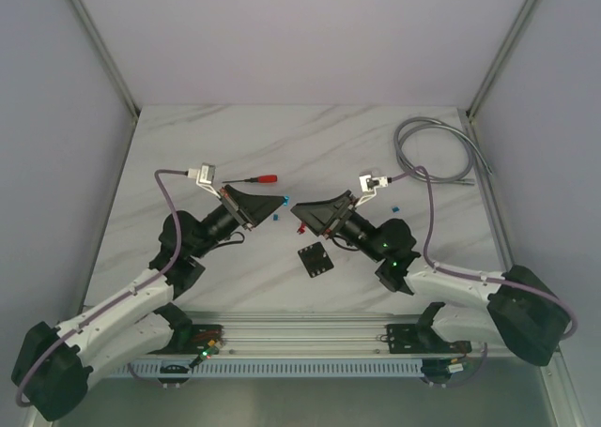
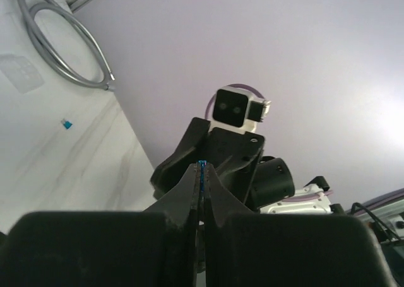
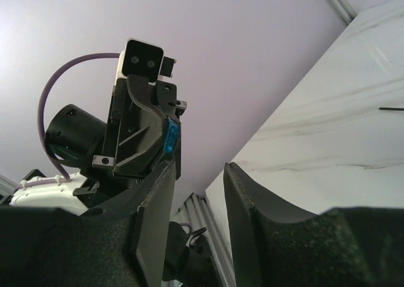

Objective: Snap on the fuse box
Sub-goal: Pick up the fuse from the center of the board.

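Observation:
The fuse box (image 1: 315, 259), a small flat black square, lies on the marble table in front of and between the two arms, under neither gripper. My left gripper (image 1: 279, 202) is shut on a tiny blue fuse (image 2: 201, 167), held edge-on at the fingertips and raised above the table; the fuse also shows in the right wrist view (image 3: 170, 137). My right gripper (image 1: 295, 208) is open and empty, its fingertips (image 3: 165, 173) facing the left gripper tip-to-tip a short way apart. The fuse box does not show in either wrist view.
Loose fuses lie under the grippers: a blue one (image 1: 275, 217), a red one (image 1: 300, 228), another blue one to the right (image 1: 397, 206). A red-handled screwdriver (image 1: 255, 178) lies behind the left gripper. A grey coiled cable (image 1: 441, 150) sits at the back right, a faint clear square (image 2: 19, 72) near it.

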Robot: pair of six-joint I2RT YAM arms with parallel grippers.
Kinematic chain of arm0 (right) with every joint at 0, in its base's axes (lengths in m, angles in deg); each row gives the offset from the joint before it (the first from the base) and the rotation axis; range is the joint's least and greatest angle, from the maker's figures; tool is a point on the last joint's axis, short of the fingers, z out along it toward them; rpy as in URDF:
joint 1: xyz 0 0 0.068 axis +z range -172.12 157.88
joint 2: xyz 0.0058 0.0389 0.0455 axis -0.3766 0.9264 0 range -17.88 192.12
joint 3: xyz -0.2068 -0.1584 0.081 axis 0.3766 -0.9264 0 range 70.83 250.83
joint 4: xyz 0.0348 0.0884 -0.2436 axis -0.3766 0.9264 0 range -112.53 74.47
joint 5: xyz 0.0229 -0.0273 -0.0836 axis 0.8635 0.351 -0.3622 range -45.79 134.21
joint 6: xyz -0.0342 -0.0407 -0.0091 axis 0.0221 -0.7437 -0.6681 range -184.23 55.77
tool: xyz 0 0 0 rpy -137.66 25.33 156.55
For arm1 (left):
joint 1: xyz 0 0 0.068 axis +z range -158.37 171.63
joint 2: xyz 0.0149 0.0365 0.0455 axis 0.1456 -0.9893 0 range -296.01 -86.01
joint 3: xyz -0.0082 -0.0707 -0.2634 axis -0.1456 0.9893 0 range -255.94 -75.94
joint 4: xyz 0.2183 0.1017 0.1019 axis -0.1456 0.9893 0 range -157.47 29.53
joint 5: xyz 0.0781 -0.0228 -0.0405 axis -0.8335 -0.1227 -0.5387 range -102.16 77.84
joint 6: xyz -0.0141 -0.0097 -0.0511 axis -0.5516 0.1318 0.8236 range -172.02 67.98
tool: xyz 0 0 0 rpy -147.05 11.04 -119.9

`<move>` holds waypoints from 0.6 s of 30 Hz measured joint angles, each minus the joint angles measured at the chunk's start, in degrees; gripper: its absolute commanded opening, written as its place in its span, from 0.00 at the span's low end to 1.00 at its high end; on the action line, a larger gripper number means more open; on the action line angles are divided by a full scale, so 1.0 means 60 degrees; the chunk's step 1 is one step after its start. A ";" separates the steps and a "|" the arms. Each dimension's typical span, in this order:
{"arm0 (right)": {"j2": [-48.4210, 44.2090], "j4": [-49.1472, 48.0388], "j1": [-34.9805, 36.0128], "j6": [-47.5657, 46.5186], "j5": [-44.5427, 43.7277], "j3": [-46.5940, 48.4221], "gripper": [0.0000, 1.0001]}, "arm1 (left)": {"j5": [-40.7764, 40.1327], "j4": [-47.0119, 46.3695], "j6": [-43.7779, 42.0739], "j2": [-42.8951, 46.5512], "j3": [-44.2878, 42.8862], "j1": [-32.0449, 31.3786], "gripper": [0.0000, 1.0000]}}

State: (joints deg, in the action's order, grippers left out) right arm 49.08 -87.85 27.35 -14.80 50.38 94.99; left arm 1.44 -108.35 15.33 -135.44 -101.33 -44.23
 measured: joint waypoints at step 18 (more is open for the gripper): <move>0.0488 -0.1548 0.0000 0.0477 0.0528 0.0055 0.32 | -0.0361 -0.0543 0.0350 -0.0208 0.0011 -0.0474 0.00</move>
State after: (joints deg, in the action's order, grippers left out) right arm 52.01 -97.14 27.35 -11.93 53.55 95.32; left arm -0.72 -111.61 17.43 -136.68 -101.27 -47.07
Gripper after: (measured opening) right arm 0.341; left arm 0.068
